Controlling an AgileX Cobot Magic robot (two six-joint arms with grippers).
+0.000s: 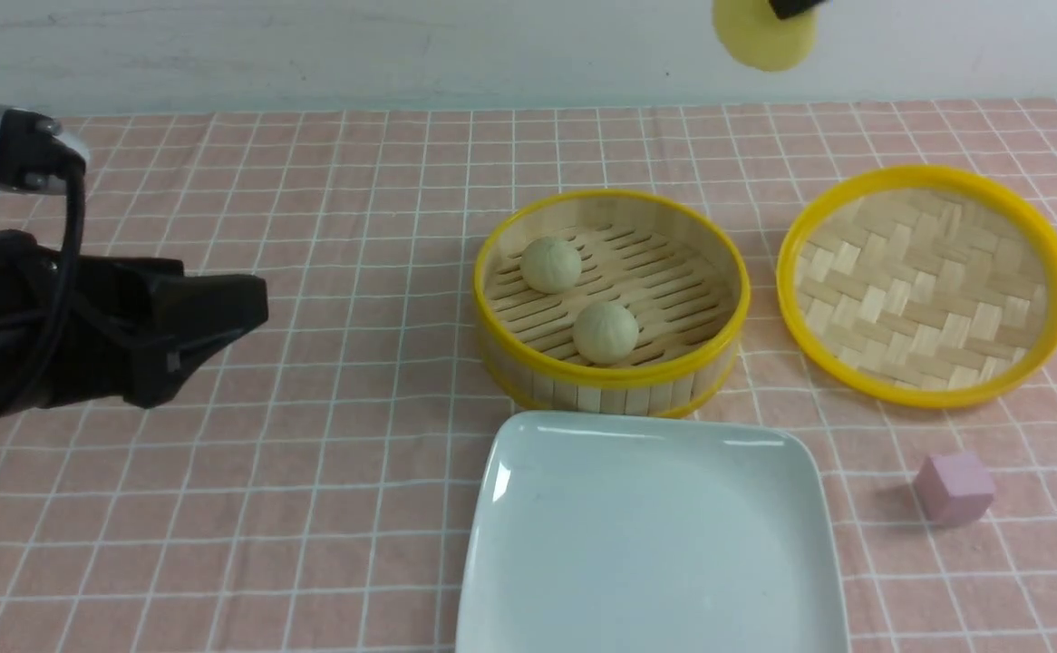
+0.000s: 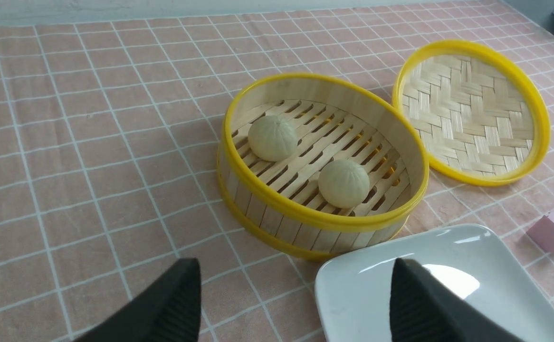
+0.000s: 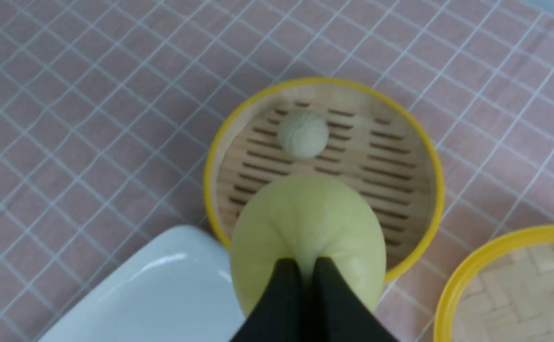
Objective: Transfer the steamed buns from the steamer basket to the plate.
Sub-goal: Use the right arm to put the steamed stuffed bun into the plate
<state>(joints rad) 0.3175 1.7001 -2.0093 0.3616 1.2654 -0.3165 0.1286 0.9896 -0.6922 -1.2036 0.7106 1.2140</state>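
The yellow bun is pinched between the near-closed fingers of the right gripper and held high, judged to clear the basket rim. Beneath lies the bare plate. Two pale buns sit in the basket. The lid and cube lie aside, nothing obstructing. The left gripper is held spread, well apart.

left arm: black shell, silver joint | cable: black | fingers: black

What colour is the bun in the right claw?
The bun is yellow, pinched by the right claw; right wrist view shows it best.
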